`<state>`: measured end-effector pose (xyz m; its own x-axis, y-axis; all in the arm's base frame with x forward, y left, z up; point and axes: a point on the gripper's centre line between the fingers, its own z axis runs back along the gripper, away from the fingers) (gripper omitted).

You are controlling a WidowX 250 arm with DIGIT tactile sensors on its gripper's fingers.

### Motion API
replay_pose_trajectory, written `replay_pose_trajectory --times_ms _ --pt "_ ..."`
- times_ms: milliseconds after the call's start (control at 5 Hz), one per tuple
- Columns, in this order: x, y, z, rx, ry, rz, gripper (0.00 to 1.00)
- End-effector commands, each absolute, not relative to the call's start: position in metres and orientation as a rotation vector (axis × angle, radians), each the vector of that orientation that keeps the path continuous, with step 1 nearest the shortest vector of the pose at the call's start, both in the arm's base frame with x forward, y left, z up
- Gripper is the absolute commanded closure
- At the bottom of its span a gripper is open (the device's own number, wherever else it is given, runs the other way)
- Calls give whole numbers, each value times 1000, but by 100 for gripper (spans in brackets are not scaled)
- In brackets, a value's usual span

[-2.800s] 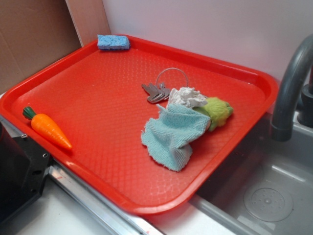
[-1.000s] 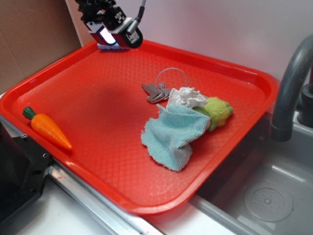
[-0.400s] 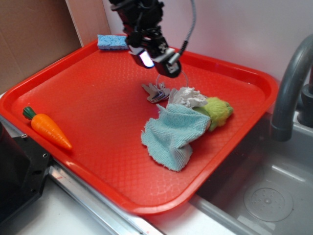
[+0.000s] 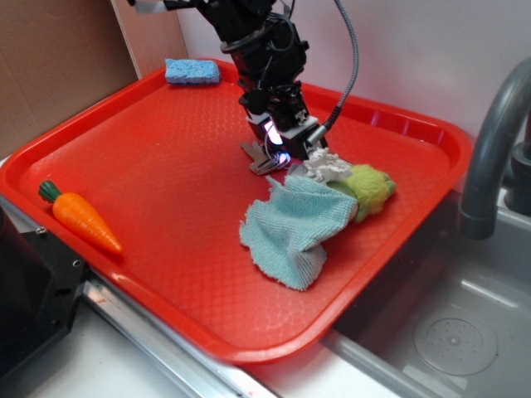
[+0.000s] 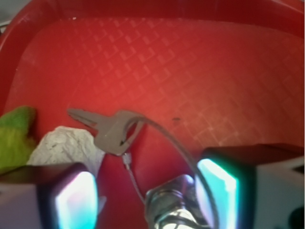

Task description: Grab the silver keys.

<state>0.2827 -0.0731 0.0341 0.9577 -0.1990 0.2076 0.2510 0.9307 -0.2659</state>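
On the red tray (image 4: 124, 141), the gripper (image 4: 290, 155) hangs low with fingers (image 5: 71, 200) spread wide over the keys (image 5: 112, 131), which lie beside the white cloth (image 5: 66, 145).

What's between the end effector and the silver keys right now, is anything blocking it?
Nothing visible blocks it. The end effector is open just above the silver keys, and the wrist view shows red tray and the white cloth around them. The white crumpled cloth lies beside the keys, close to one finger, not over them.
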Motion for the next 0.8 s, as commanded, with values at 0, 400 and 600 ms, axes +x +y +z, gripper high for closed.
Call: replay_pose_trajectory --times_ms 0,400,600 --pt "281 -61 65 -283 -269 -187 100" --pt "247 -25 107 -43 -333 69 100" --pt "221 9 148 84 -345 303 100"
